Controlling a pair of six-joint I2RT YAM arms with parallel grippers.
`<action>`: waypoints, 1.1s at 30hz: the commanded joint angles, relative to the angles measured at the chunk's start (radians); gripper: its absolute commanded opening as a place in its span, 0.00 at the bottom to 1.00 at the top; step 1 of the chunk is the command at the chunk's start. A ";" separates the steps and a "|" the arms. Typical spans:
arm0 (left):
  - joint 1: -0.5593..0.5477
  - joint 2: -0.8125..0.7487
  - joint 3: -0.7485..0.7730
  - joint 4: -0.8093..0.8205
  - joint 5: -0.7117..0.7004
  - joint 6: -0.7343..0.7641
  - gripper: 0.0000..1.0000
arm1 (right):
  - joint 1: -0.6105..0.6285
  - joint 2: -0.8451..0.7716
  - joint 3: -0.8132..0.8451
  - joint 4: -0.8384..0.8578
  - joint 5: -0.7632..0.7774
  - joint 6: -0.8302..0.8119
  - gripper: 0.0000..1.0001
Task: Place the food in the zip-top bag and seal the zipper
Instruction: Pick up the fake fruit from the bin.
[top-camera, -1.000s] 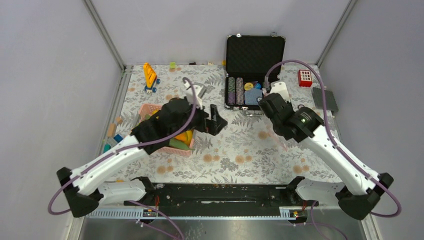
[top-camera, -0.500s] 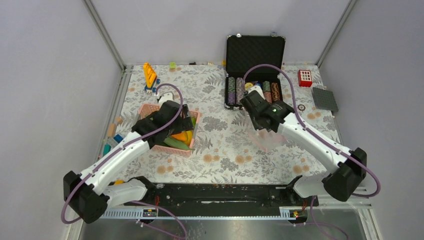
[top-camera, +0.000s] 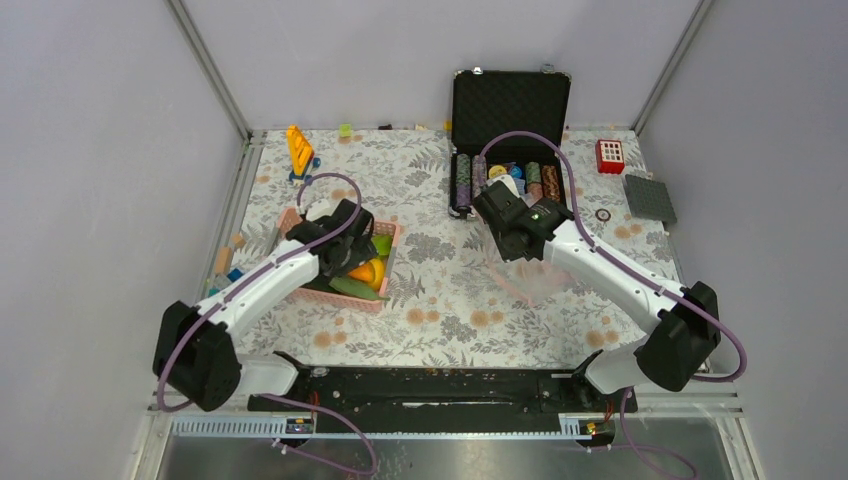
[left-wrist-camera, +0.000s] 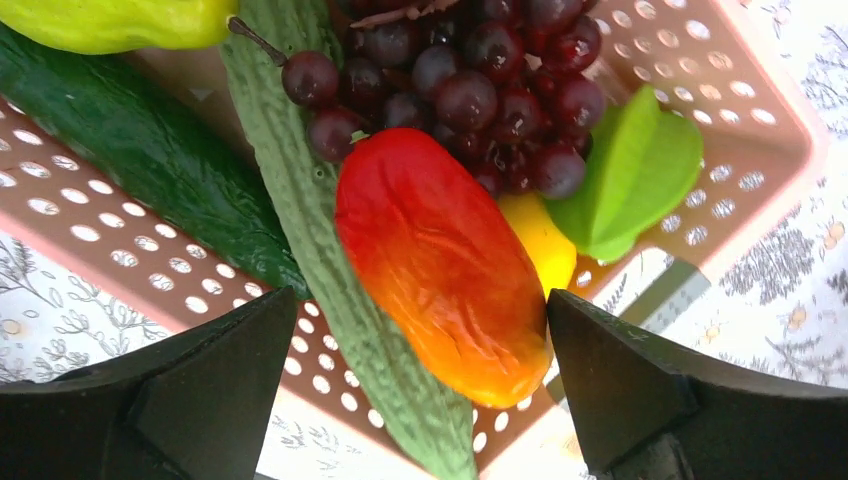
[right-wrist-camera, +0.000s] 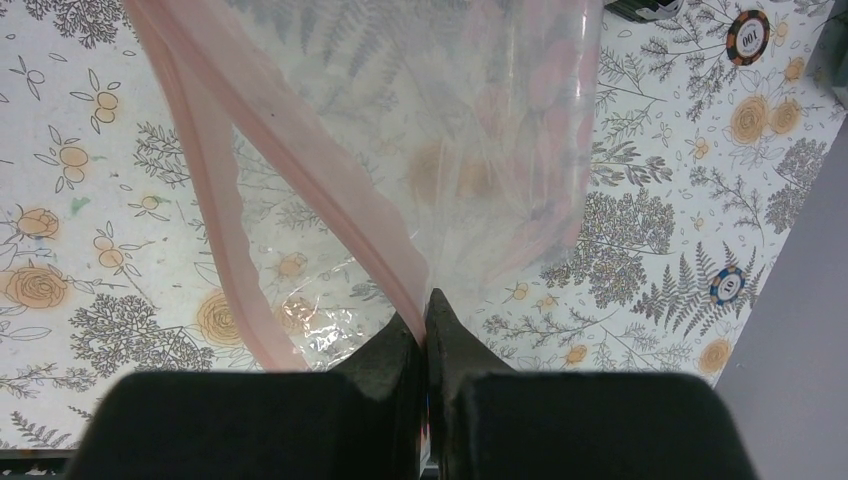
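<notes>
Pink basket (left-wrist-camera: 740, 90) near the bench's (top-camera: 450, 300) left edge holds one mango (left-wrist-camera: 440, 260), one grape bunch (left-wrist-camera: 480, 80), two cucumbers (left-wrist-camera: 140, 150), one star fruit and one citrus (left-wrist-camera: 542, 240); the left claw (left-wrist-camera: 415, 350) hangs spread over them. Mid-bench, the right claw (right-wrist-camera: 425, 320), pressed together, pinches the one bag's (right-wrist-camera: 490, 150) zipper (right-wrist-camera: 330, 200).

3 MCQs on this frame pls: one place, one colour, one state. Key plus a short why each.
1. Where does the mango lie?
A) in the pink basket
B) in a blue bowl
C) on a white plate

2. What colour is the zipper of the zip-top bag?
A) blue
B) pink
C) green

3. The right claw is:
A) open above the bag
B) shut on the zip-top bag
C) shut on nothing

Key:
1 A, pink lattice surrounds it in the left wrist view.
2 B, a pale pink strip runs along the mouth.
3 B, its tips pinch the plastic.
</notes>
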 joint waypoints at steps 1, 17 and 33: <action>0.038 0.052 0.010 0.080 0.002 -0.105 0.98 | -0.002 -0.023 0.002 0.005 -0.002 0.019 0.00; 0.051 0.038 -0.006 0.167 0.033 -0.067 0.24 | -0.002 -0.062 -0.018 0.023 -0.027 0.043 0.00; -0.091 -0.374 -0.212 0.712 0.434 0.343 0.00 | -0.004 -0.091 -0.013 0.030 -0.122 0.106 0.00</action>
